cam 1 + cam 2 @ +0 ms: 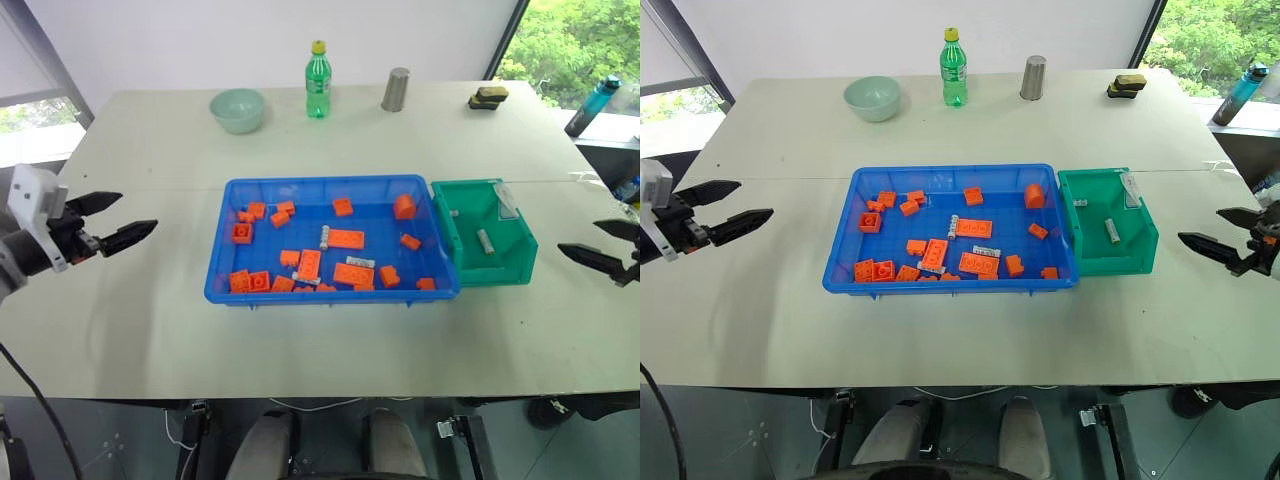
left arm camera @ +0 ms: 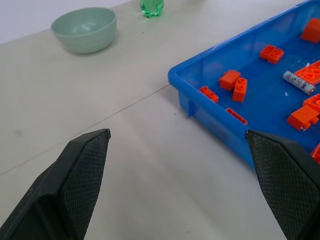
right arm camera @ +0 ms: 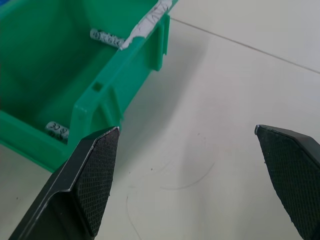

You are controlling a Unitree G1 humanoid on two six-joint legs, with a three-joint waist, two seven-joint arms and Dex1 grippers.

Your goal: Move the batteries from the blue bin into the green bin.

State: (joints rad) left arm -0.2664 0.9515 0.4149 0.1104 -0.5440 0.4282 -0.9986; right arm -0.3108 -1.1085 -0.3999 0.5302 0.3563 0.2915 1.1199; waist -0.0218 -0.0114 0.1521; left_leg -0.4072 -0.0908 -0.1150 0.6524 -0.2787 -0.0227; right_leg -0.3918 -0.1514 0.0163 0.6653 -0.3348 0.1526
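Jaws spread on both sides; blue bin (image 1: pixel 222 262) holds bricks (image 1: pixel 346 238) and perhaps three batteries (image 1: pixel 324 236), green bin (image 1: pixel 518 262) two.

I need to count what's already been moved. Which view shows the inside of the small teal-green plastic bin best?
The left eye view: it looks down into the small teal-green plastic bin, showing two silver-grey batteries on its floor. The right eye view shows the same. The right wrist view catches one corner with two batteries partly hidden by the wall.
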